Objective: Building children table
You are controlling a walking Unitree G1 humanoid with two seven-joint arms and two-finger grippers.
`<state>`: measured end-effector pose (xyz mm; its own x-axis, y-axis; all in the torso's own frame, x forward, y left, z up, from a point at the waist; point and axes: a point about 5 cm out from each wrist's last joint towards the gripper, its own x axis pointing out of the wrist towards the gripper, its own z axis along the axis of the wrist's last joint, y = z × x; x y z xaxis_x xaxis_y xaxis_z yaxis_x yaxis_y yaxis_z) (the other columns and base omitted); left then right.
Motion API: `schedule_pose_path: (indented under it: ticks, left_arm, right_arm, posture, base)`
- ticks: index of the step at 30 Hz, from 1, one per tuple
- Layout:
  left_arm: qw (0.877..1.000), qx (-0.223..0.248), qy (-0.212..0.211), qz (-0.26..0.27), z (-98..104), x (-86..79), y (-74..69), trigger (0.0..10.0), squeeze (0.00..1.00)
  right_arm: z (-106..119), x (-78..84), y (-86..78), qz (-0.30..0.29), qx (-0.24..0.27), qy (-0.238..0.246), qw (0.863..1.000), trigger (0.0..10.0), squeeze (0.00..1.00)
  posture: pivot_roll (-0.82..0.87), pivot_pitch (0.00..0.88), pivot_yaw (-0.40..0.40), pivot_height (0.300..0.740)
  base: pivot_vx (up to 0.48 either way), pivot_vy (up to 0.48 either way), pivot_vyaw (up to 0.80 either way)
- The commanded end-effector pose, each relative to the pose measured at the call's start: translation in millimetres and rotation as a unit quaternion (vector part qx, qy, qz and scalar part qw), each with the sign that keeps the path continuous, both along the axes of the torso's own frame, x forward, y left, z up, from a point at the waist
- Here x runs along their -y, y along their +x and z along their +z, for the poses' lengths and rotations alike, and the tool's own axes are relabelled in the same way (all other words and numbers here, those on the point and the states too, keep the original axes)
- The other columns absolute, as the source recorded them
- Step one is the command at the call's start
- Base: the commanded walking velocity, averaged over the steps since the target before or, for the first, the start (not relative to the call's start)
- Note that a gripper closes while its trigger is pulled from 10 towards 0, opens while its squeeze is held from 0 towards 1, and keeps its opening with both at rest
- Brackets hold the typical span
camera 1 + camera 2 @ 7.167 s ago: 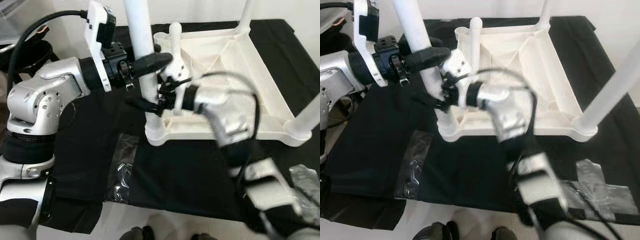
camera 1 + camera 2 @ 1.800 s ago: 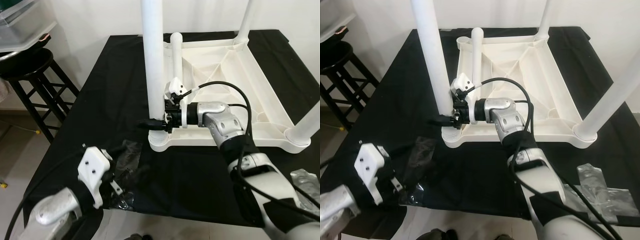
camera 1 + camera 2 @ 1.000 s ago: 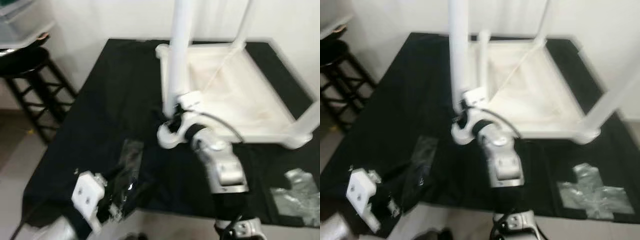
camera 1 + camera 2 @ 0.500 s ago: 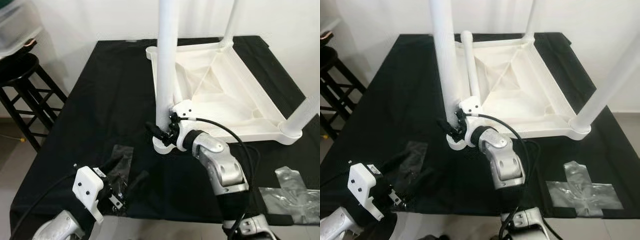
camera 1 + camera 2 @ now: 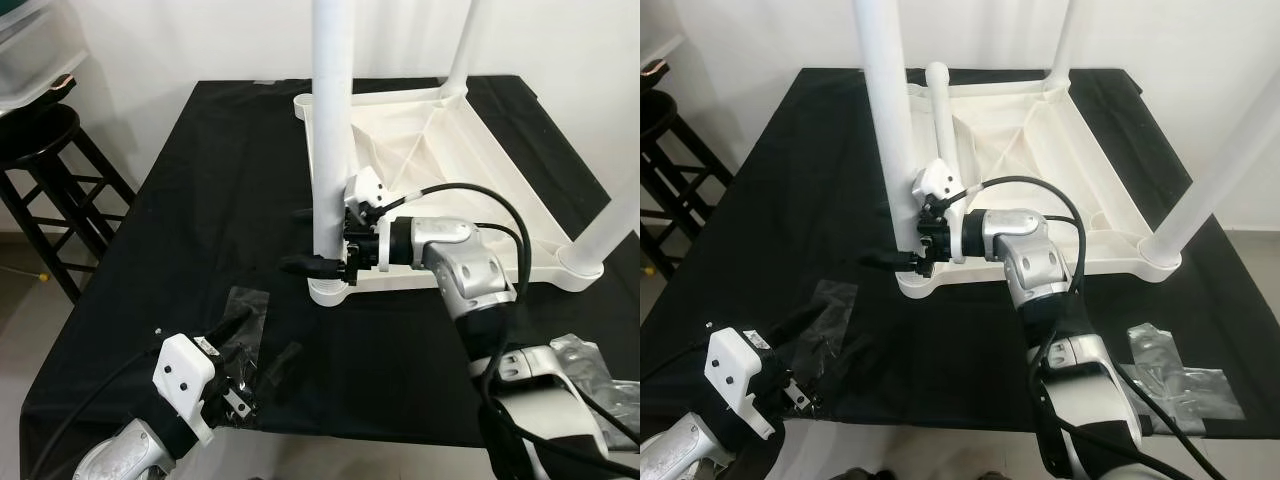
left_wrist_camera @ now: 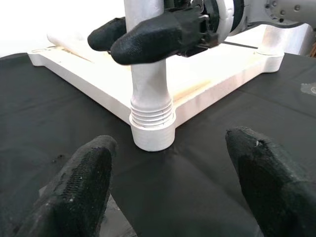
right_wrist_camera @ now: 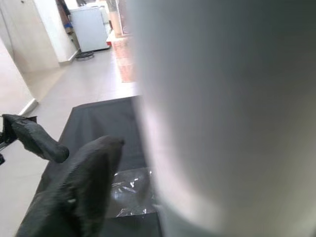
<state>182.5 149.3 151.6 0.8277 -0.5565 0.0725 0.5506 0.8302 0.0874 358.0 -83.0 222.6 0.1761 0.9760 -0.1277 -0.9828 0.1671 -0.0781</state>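
Landmark: the near-left leg (image 5: pixel 330 130), a white tube standing upright in the corner socket (image 5: pixel 327 291) of the upturned white table top (image 5: pixel 470 190), which lies underside-up on the black-draped surface (image 5: pixel 200 170). Leg's long axis runs vertical; two more legs stand at the far corner (image 5: pixel 462 50) and right corner (image 5: pixel 610 225), and a short stub (image 5: pixel 938 100) sits behind the near-left leg. R gripper (image 5: pixel 322 240) is at that leg, low on it, just above the socket: fingers straddle the tube, one tip (image 5: pixel 300 265) poking out past it to the left, the other behind; they look closed round the leg, but actual contact can't be confirmed, and the R wrist view is mostly blurred tube w/ one finger (image 7: pixel 74 197) beside it. L gripper (image 6: pixel 173 182) hangs low, near the surface's front edge, well apart from the leg, fingers wide apart and empty; its wrist view looks straight at the socket's threaded collar (image 6: pixel 151 109) w/ R fingers (image 6: pixel 153 37) above. So R arm is far nearer; the leg lies dead ahead of the L fingers. Clear plastic wrap (image 5: pixel 245 325) lies between L gripper and leg. Vs half a sec ago: R forearm has swung from below the socket round to the leg's right side, reaching in level; L gripper barely changed. Much earlier, L fingers were up gripping the same leg.
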Motion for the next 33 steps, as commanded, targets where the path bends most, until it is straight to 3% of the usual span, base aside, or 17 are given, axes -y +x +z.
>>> schedule_pose_path:
  ticks: [1, 6, 10, 16, 17, 18, 19, 20, 21, 24, 29, 30, 33]
  left_arm:
    - [1.0, -0.008, 0.003, 0.003, -6, 1.2, -1.7, 10.0, 0.0]
    - [1.0, -0.006, 0.001, 0.003, -6, 2.1, -2.8, 10.0, 0.0]
    - [1.0, -0.005, -0.002, 0.003, -5, 2.5, -4.5, 10.0, 0.0]
    - [1.0, -0.003, -0.003, 0.004, -3, 1.1, -5.7, 10.0, 0.0]
    - [1.0, -0.002, -0.002, 0.005, -2, -0.4, -6.4, 10.0, 0.0]
    - [1.0, -0.002, -0.002, 0.005, -2, -0.4, -6.4, 10.0, 0.0]
    - [1.0, -0.001, -0.002, 0.006, -1, -1.8, -6.8, 10.0, 0.0]
    - [1.0, 0.0, 0.0, 0.008, -1, -2.8, -6.3, 10.0, 0.0]
    - [1.0, 0.001, 0.001, 0.009, 0, -3.4, -5.8, 10.0, 0.0]
    - [1.0, 0.001, 0.004, 0.011, -1, -4.3, -5.2, 10.0, 0.0]
    - [1.0, 0.001, 0.006, 0.006, -1, -3.5, -0.8, 10.0, 0.0]
    - [1.0, 0.002, 0.008, 0.009, -1, -3.7, -0.2, 10.0, 0.0]
    - [1.0, 0.003, 0.009, 0.011, -1, -4.0, 0.1, 10.0, 0.0]
  right_arm:
    - [-8, -7.0, 0.3, 0.035, -0.02, -0.01, 0.999, 0.0, 0.0]
    - [-8, -2.7, 6.0, 0.033, -0.014, -0.019, 0.999, 0.0, 0.0]
    - [-10, 7.3, 10.4, -0.013, 0.003, -0.019, 1.0, 0.0, 0.0]
    - [-23, 12.1, -0.7, -0.08, 0.004, -0.017, 0.997, 0.0, 0.0]
    - [-30, -1.2, -2.9, -0.254, 0.012, 0.034, 0.966, 0.0, 0.0]
    - [-30, -1.2, -2.9, -0.254, 0.012, 0.034, 0.966, 0.0, 0.0]
    - [-47, -9.3, -23.3, -0.351, -0.018, 0.036, 0.936, 0.0, 0.0]
    - [-58, -17.8, -46.0, -0.401, -0.012, 0.026, 0.916, 0.0, 0.0]
    - [-63, -24.2, -60.8, -0.416, -0.002, 0.02, 0.909, 0.0, 0.0]
    - [-63, -25.4, -59.8, -0.406, -0.007, 0.022, 0.914, 0.0, 0.0]
    - [-56, -21.6, -39.3, -0.392, 0.006, 0.008, 0.92, 0.0, 0.0]
    - [-52, -23.0, -37.0, -0.382, 0.008, 0.013, 0.924, 10.0, 0.0]
    - [-49, -24.2, -36.9, -0.379, 0.009, 0.017, 0.925, 10.0, 0.0]
  posture:
    - [0.0, 0.117, 0.017, 0.74]
    - [-0.01, 0.126, 0.015, 0.74]
    - [-0.01, 0.14, 0.013, 0.74]
    - [-0.02, 0.172, -0.002, 0.74]
    - [-0.03, 0.181, -0.005, 0.74]
    - [-0.03, 0.181, -0.005, 0.74]
    - [-0.04, 0.189, -0.001, 0.74]
    - [-0.03, 0.201, 0.016, 0.74]
    - [-0.03, 0.199, 0.02, 0.74]
    - [-0.05, 0.185, 0.034, 0.74]
    - [-0.04, 0.173, 0.016, 0.74]
    - [-0.04, 0.169, 0.016, 0.74]
    - [-0.04, 0.169, 0.016, 0.74]
  base:
    - [0.0, 0.0, 0.0]
    - [0.0, 0.0, 0.0]
    - [0.0, 0.0, 0.0]
    - [0.0, 0.0, 0.0]
    - [0.0, 0.0, 0.0]
    - [0.0, 0.0, 0.0]
    - [0.0, 0.0, 0.0]
    - [0.0, 0.0, 0.0]
    - [0.0, 0.0, 0.0]
    - [0.0, 0.0, 0.0]
    - [0.0, 0.0, 0.0]
    - [0.0, 0.0, 0.0]
    - [0.0, 0.0, 0.0]
